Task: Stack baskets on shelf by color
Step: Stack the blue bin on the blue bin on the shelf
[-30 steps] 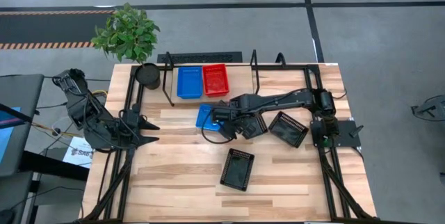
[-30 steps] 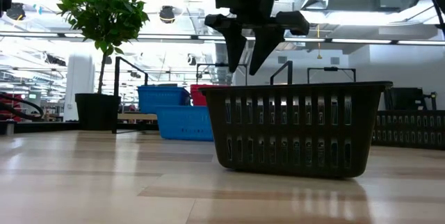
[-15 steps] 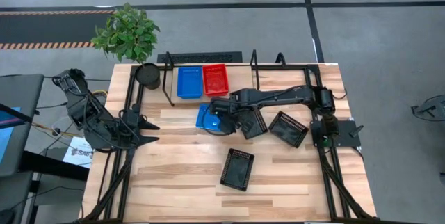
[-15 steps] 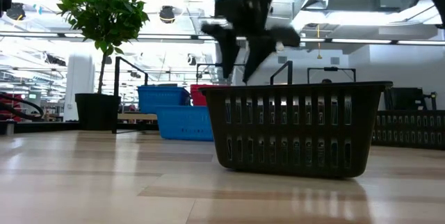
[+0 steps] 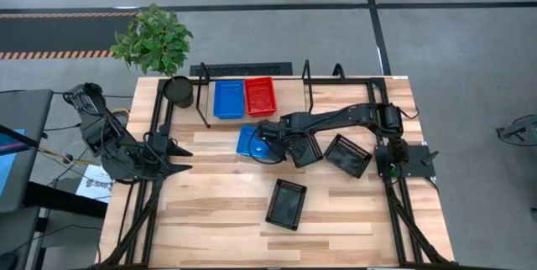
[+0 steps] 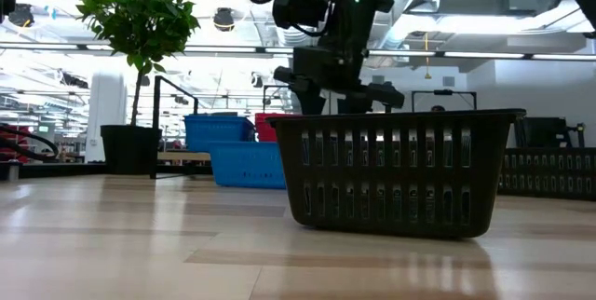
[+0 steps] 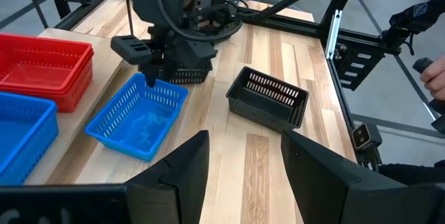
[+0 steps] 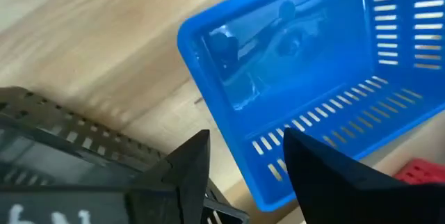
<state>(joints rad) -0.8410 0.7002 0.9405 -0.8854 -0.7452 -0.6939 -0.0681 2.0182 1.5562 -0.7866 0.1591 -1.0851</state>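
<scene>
A loose blue basket sits flat on the table in front of the shelf. The shelf holds another blue basket and a red basket side by side. Three black baskets rest on the tabletop. My right gripper is open and low over the loose blue basket's right end. One finger is outside its end wall and one over the inside. My left gripper waits open at the table's left side. My right gripper comes from above, pointing down, with its fingers on either side of the blue basket's end wall. I cannot tell whether they touch it. The basket rests flat on the table.
A potted plant and its round black pot stand at the far left corner. The shelf's black tube legs rise beside the baskets. The nearest black basket hides the right fingertips in the low view. Bare wood lies along the near edge.
My right gripper has come down from well above the table toward the loose blue basket, staying open. It has also shifted slightly toward the table's far left. The blue basket has stayed where it was.
</scene>
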